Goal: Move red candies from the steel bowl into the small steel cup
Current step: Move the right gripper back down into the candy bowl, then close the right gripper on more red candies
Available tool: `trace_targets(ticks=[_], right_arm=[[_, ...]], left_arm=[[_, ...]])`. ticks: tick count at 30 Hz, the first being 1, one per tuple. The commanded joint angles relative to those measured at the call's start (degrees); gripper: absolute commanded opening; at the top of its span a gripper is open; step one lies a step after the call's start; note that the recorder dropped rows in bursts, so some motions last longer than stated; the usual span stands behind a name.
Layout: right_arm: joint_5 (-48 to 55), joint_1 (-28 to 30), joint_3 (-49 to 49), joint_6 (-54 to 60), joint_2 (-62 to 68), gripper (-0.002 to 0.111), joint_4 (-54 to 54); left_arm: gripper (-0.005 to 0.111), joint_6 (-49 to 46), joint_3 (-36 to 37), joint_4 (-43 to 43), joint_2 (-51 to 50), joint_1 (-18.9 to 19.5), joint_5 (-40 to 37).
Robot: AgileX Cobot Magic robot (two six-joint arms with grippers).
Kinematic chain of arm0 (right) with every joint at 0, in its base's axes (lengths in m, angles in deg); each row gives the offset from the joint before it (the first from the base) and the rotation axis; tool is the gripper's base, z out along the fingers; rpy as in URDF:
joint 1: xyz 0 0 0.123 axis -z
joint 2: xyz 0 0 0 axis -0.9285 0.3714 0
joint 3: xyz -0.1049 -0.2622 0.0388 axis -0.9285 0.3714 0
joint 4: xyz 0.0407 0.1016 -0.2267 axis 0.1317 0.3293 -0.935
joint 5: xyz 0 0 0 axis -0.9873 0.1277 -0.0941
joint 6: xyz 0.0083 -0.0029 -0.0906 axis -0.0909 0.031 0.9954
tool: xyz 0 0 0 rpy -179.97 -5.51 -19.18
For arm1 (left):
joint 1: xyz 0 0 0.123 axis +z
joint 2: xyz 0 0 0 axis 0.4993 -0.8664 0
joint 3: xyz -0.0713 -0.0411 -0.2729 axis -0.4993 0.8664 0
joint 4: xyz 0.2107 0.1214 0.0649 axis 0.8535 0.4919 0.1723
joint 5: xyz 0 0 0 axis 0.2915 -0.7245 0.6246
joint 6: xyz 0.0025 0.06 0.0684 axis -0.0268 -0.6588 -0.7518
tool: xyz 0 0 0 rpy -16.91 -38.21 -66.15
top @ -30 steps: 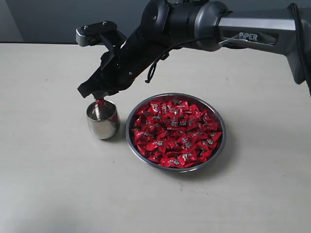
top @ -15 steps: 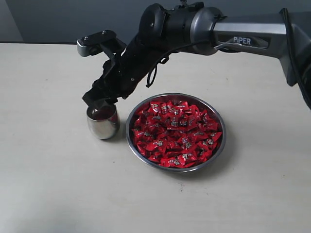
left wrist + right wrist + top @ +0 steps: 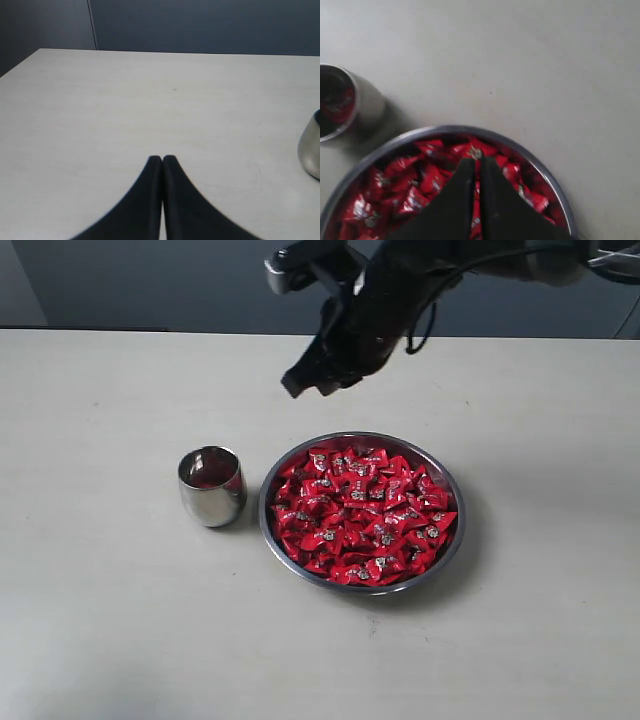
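The steel bowl (image 3: 365, 589) sits right of centre on the table, heaped with red candies (image 3: 360, 515). To its left stands the small steel cup (image 3: 211, 498), with red candy (image 3: 207, 476) showing inside. My right gripper (image 3: 303, 386) hangs high in the air behind the bowl's far left rim, its jaws drawn together with nothing between them. In the right wrist view that gripper (image 3: 476, 160) points down at the candies (image 3: 425, 175) in the bowl (image 3: 440, 131), with the cup (image 3: 367, 102) off to one side. My left gripper (image 3: 162, 158) is shut over bare table, the cup's side (image 3: 311, 150) at the frame edge.
The pale tabletop (image 3: 110, 620) stretches around the bowl and cup. A dark wall (image 3: 130, 280) runs behind the table's far edge. The left arm does not appear in the exterior view.
My right gripper held a red candy over the cup, let it go there, then rose and swung right toward the bowl with its jaws drawn together again. The left gripper's earlier state is not shown.
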Motion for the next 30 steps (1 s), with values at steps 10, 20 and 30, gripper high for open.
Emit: trace_targets(ticks=[10, 20, 30], right_arm=[[-5.7, 8.3, 15.1, -0.4, -2.7, 0.005, 11.0], [-1.8, 8.3, 15.1, -0.4, 3.1, 0.038, 18.6], [-1.1, 8.3, 15.1, -0.5, 6.1, 0.041, 22.9]], left_arm=[[0.0, 0.1, 0.3, 0.0, 0.3, -0.5, 0.5], [0.0, 0.1, 0.3, 0.0, 0.3, -0.5, 0.5], [0.0, 0.1, 0.3, 0.0, 0.3, -0.5, 0.5]])
